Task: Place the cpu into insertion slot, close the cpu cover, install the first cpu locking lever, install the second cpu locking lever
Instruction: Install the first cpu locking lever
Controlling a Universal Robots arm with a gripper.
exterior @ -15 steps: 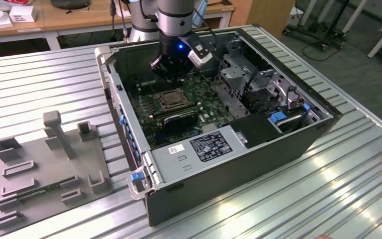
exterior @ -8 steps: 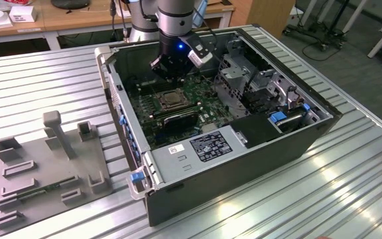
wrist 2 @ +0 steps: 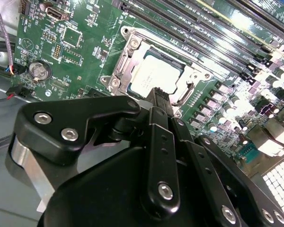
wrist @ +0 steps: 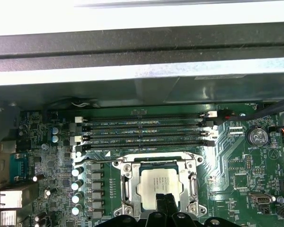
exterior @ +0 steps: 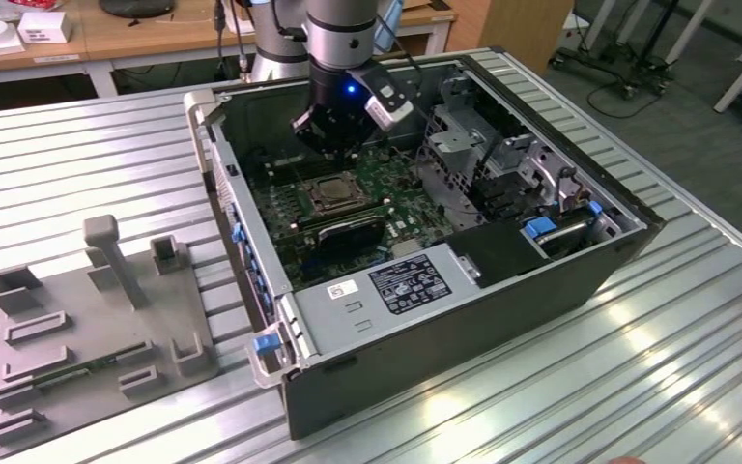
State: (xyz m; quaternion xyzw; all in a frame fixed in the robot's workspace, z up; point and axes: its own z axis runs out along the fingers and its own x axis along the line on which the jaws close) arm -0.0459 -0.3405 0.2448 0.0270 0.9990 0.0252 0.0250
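The cpu [wrist: 160, 183] [wrist 2: 154, 75], a small square with a silvery top, lies flat in the insertion slot [exterior: 332, 193] on the green motherboard [exterior: 390, 184]. The cpu cover [wrist: 126, 185] [wrist 2: 124, 62], a silvery frame with a cut-out middle, lies down around the chip. Thin metal levers run along the frame's sides; whether they are latched I cannot tell. My gripper [wrist: 165, 204] [wrist 2: 158, 96] [exterior: 332, 147] hangs just above the socket's edge, its black fingertips together and holding nothing. The black finger linkage hides part of the socket in the second wrist view.
Long black memory slots [wrist: 142, 130] run beside the socket, with a coin battery [wrist: 257, 137] and a row of capacitors [wrist: 78, 184] nearby. The open computer case [exterior: 474, 329] walls in the board, with a drive cage [exterior: 500, 174] inside. A grey fixture plate [exterior: 88, 329] lies on the exterior view's left.
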